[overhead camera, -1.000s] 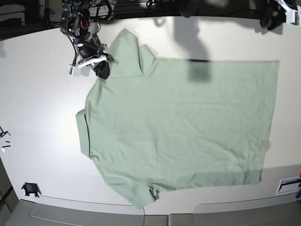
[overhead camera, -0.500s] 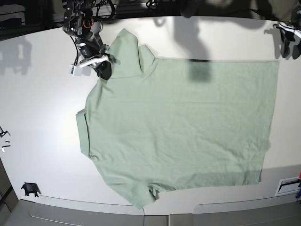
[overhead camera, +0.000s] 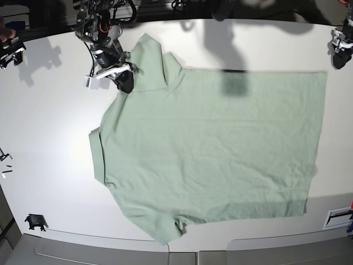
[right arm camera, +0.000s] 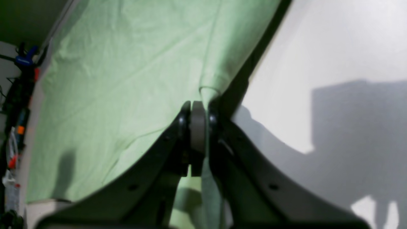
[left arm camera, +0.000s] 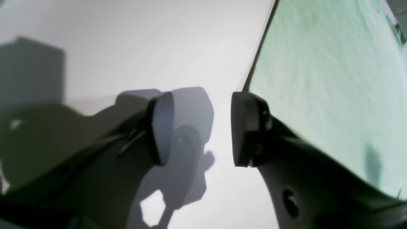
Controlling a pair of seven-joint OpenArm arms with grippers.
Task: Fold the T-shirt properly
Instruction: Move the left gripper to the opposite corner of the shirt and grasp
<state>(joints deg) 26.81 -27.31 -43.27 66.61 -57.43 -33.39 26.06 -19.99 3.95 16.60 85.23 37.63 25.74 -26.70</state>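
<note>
Change: since the earlier base frames the left tool (overhead camera: 341,48) has come into the far-right corner and spread its jaws; the T-shirt (overhead camera: 220,149) lies as it did.
T-shirt: pale green, spread flat on the white worktop (overhead camera: 49,138), collar toward the base view's left, hem toward its right, one sleeve at the near edge.
Near edge: a small black object (overhead camera: 36,222) sits on the worktop's near-left corner.
Right tool (right arm camera: 198,109): jaws pressed together on a fold of the T-shirt at the far sleeve — the cloth rises to the pinch.
Left tool: jaws well apart, nothing between them — bare worktop under the gap, the hem just beside one finger (left arm camera: 246,127).
</note>
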